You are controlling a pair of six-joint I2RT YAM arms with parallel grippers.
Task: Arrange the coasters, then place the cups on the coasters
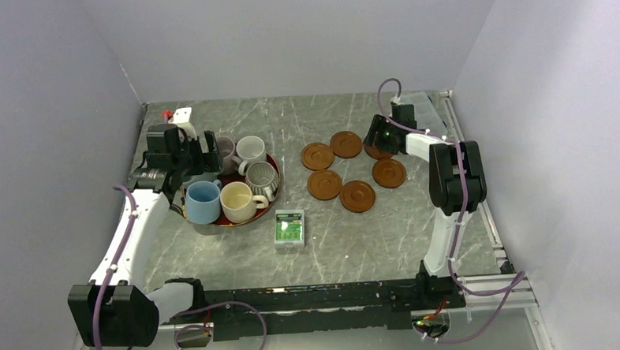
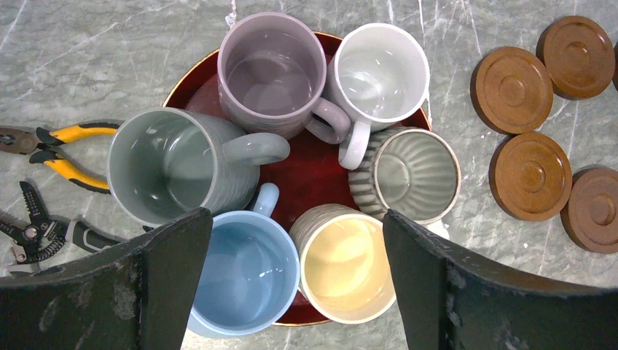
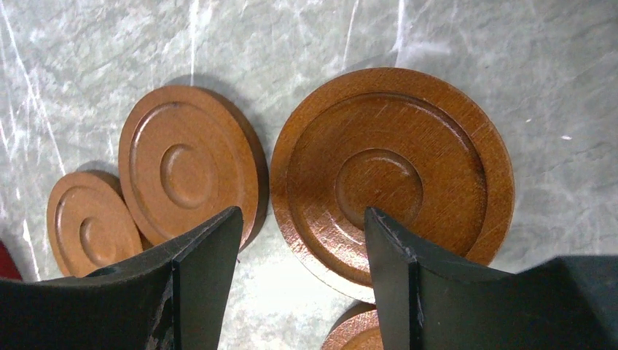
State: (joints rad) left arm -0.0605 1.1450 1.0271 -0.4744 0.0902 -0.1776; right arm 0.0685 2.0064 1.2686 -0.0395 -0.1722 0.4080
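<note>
Six cups crowd a dark-red tray (image 2: 313, 171): mauve (image 2: 271, 73), white (image 2: 379, 73), grey-green (image 2: 164, 171), striped (image 2: 412, 171), light blue (image 2: 244, 270) and cream (image 2: 350, 262). My left gripper (image 2: 295, 237) hangs open above the blue and cream cups, holding nothing. Reddish-brown coasters lie loosely grouped at centre-right (image 1: 324, 185), (image 1: 357, 196), (image 1: 389, 172). My right gripper (image 3: 300, 219) is open low over them; one finger (image 3: 408, 277) covers the near edge of the closest coaster (image 3: 393, 175), the other finger overlaps the near edge of a second coaster (image 3: 189, 164). In the top view the left gripper (image 1: 184, 161) hides the grey-green cup.
A small green-and-white box (image 1: 289, 229) lies in front of the tray. Yellow-handled pliers (image 2: 51, 146) and a wire stripper (image 2: 36, 226) lie left of the tray. A white fixture (image 1: 179, 115) stands at the back left. Walls close in on three sides.
</note>
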